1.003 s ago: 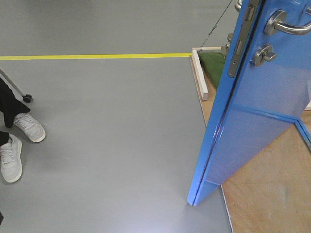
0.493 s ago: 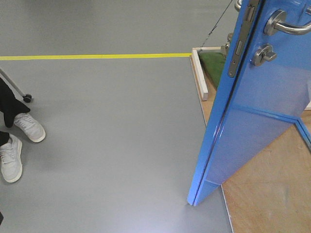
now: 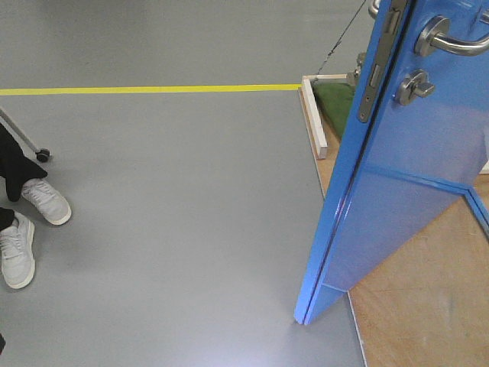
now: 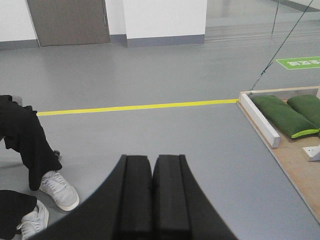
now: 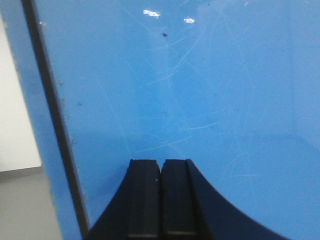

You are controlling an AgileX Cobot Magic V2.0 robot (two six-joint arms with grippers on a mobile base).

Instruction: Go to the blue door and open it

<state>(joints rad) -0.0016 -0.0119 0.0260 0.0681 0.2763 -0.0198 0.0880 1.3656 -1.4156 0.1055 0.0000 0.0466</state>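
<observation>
Door (image 3: 412,168), blue, hangs ajar; right claw (image 5: 160,165) faces it, pressed together, left claw (image 4: 152,162) pressed together too.

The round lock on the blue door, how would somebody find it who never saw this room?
Find the tall shiny blue door standing ajar on the right of the grey floor. At the picture's top it has a long silver lever handle, and the round lock sits just below. Unlike the handle and the thin metal strip on the door's edge, it is a small round knob.
</observation>
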